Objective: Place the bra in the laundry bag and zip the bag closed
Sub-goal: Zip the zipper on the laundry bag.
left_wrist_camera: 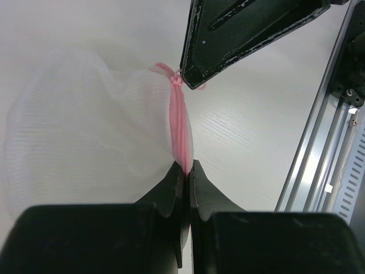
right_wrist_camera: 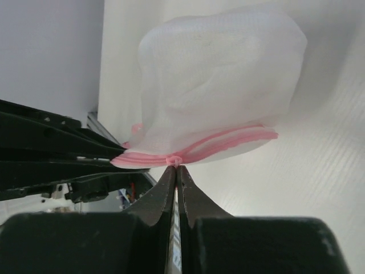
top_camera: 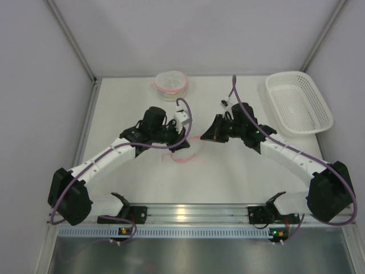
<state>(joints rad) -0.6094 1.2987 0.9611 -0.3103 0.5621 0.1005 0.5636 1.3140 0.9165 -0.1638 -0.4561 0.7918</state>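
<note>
The laundry bag [left_wrist_camera: 85, 120] is white mesh with a pink zipper [left_wrist_camera: 180, 123], and it hangs between my two grippers above the table. My left gripper [left_wrist_camera: 186, 166] is shut on the zipper's pink tape at one end. My right gripper [right_wrist_camera: 175, 166] is shut on the small pink zipper pull [right_wrist_camera: 174, 160]; its fingers [left_wrist_camera: 228, 40] come in from the top of the left wrist view. In the top view the grippers [top_camera: 185, 141] [top_camera: 204, 137] meet at mid-table, with the bag's pink edge [top_camera: 183, 158] below them. The bag [right_wrist_camera: 222, 80] bulges. I cannot make out the bra through the mesh.
A white plastic basket [top_camera: 299, 103] stands at the back right. A round white item with a pink rim [top_camera: 171, 84] sits at the back centre. An aluminium rail [top_camera: 194, 214] runs along the near edge, and it also shows in the left wrist view [left_wrist_camera: 319, 131].
</note>
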